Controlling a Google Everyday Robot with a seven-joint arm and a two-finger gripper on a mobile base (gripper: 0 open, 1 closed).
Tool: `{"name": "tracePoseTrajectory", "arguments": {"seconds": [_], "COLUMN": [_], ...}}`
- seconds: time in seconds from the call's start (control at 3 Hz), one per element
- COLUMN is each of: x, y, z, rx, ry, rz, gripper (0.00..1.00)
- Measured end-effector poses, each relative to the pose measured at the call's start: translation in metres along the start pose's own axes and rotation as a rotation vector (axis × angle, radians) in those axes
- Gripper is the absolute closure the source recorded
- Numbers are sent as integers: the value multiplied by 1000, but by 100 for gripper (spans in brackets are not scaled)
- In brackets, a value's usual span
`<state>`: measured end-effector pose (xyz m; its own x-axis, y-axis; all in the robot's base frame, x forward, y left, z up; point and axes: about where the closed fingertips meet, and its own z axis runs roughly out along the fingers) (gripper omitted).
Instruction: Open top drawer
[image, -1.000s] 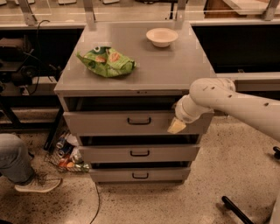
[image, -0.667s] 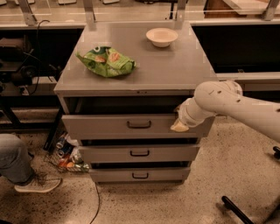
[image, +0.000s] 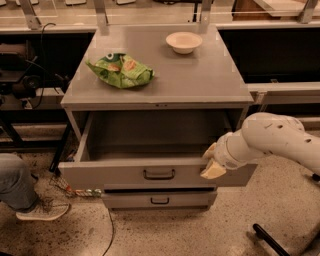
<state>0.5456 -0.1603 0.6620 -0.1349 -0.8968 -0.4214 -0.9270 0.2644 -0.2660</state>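
The top drawer (image: 115, 176) of the grey metal cabinet is pulled well out, its bare inside showing. Its small dark loop handle (image: 159, 174) sits at the middle of the front. My gripper (image: 211, 162) is at the right part of the drawer's front rim, right of the handle, with the white arm reaching in from the right. One shorter grey drawer (image: 159, 200) shows below, closed.
On the cabinet top (image: 200, 80) lie a green chip bag (image: 121, 70) and a white bowl (image: 184, 41). A person's leg and shoe (image: 30, 207) are at the lower left, with cables on the floor. Dark shelving stands on both sides.
The top drawer has slid far out toward the camera, and my gripper has moved with its front. The camera view is unchanged.
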Motion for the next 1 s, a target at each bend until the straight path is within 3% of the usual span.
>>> {"name": "tracePoseTrajectory", "arguments": {"seconds": [0.33,1.0], "x": [1,18], "y": [3,43], "z": [-2,-30], "rx": [-2,-18], "ry": [5,68], "rz": [1,56], "gripper": [100,100]}}
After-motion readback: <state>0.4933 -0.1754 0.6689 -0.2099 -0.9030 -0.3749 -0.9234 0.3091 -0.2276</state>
